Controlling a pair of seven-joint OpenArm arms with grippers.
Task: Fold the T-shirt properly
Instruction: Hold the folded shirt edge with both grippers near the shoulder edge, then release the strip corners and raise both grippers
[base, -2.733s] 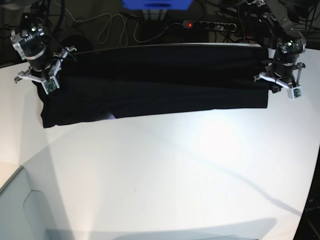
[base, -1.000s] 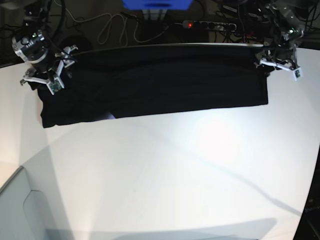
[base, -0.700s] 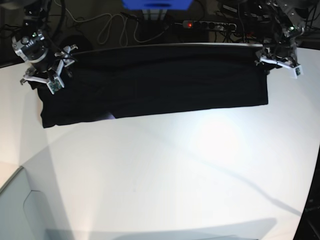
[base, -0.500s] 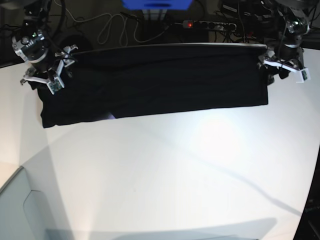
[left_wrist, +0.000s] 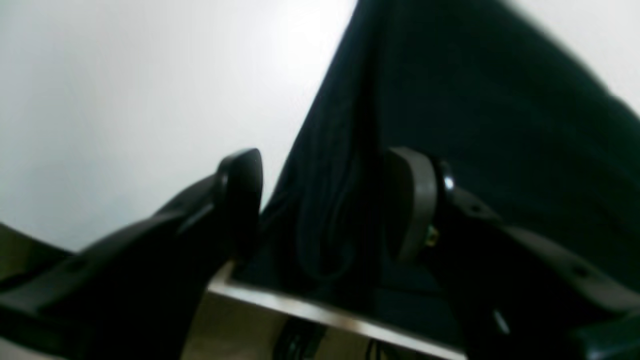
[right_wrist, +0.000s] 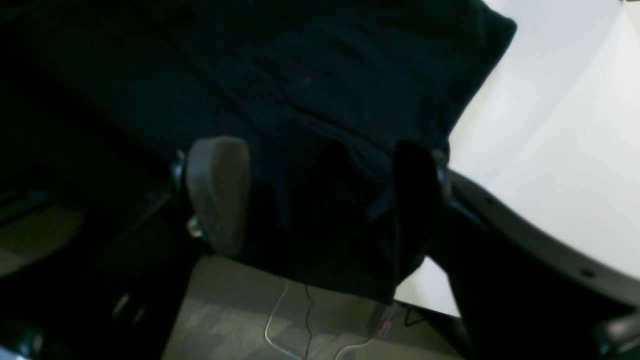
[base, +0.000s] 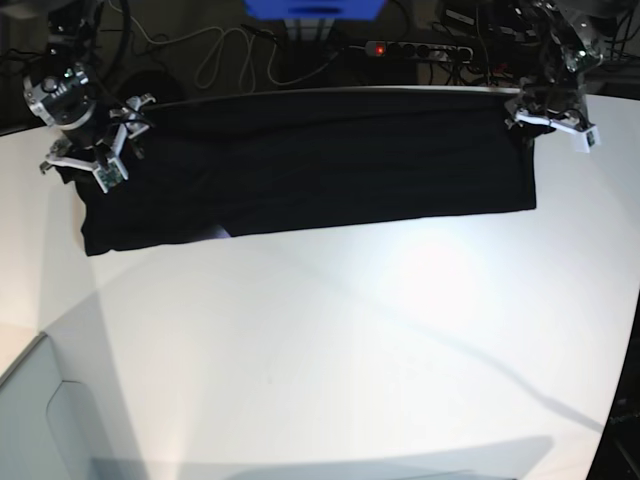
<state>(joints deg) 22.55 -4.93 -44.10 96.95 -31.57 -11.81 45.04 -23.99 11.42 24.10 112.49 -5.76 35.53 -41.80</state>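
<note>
The black T-shirt (base: 310, 165) lies in a long band along the table's (base: 350, 350) far edge, and the left gripper (left_wrist: 325, 200), part open, and right gripper (right_wrist: 320, 195), wide open, each hang over one end, holding nothing, probably ready to pinch those ends for a fold.

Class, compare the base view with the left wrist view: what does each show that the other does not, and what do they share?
Only the base view shows the whole T-shirt lying as a long band along the far edge of the white table, the right gripper at its other end, and the power strip behind. Only the left wrist view shows the left gripper close up, jaws part open astride the cloth's edge. Both show black cloth, white table and the left gripper.
</note>
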